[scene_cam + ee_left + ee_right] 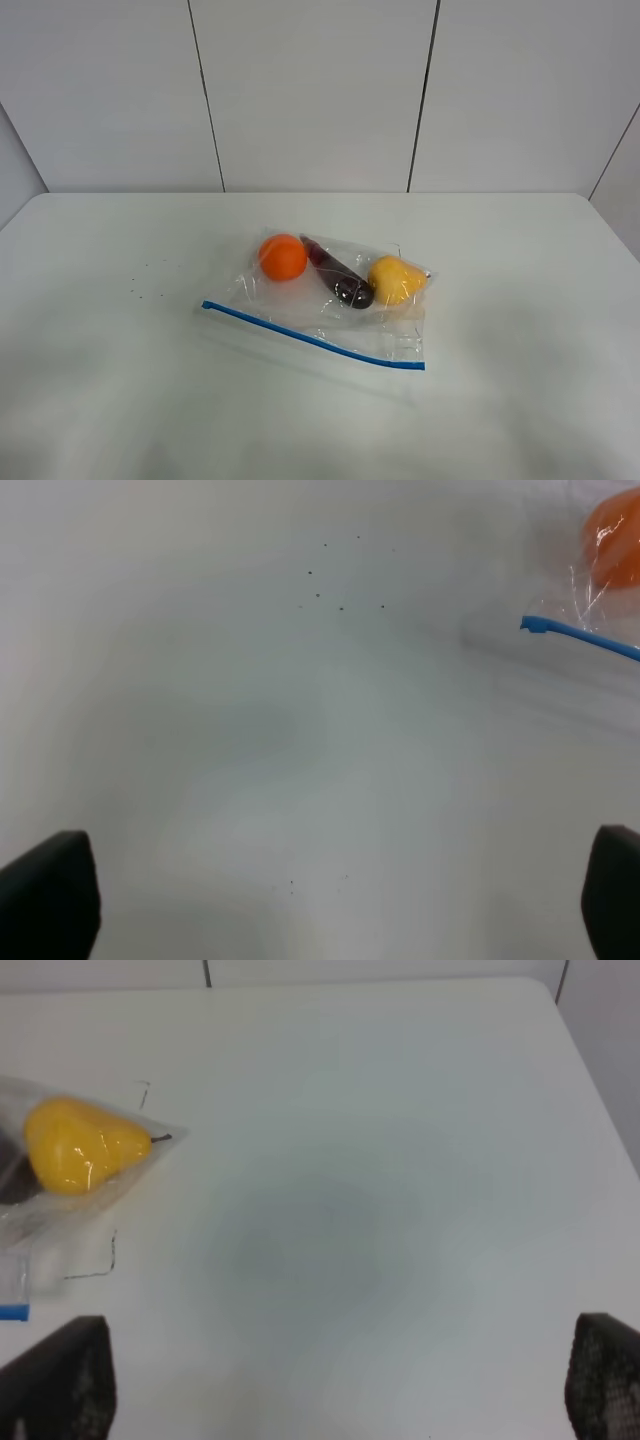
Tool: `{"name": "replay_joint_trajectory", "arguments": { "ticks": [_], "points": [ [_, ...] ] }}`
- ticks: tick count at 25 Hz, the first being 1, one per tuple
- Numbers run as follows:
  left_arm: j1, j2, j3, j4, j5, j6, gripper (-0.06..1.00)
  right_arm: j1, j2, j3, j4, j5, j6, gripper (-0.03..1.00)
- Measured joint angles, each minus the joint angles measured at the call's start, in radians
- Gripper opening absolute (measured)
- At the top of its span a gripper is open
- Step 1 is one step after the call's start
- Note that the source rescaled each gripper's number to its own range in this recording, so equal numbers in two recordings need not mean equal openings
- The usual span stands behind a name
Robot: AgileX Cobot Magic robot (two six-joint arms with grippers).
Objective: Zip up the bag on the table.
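Blue zip strip (pixel 312 338), bare table (pixel 520 400) around.

A: Obstacles on the table (pixel 120 400)?
B: Only the bag (pixel 330 300), lying flat mid-table. Its blue zip strip (pixel 310 337) faces the near edge.
A: Approach room?
B: Bare tabletop on both sides and in front; open air above.

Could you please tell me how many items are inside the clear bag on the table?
3, all inside the bag: an orange ball at the left end, a dark purple item in the middle, and a yellow pear at the right end. Nothing else shows through.
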Motion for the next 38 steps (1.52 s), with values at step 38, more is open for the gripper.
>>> {"name": "replay_joint_trajectory", "arguments": {
  "ticks": [38],
  "points": [
    [0.0,0.0,0.0,0.0,0.0,0.0,1.0,0.0,0.0,0.0,-0.007,-0.001,0.004,1.0]
  ]
}}
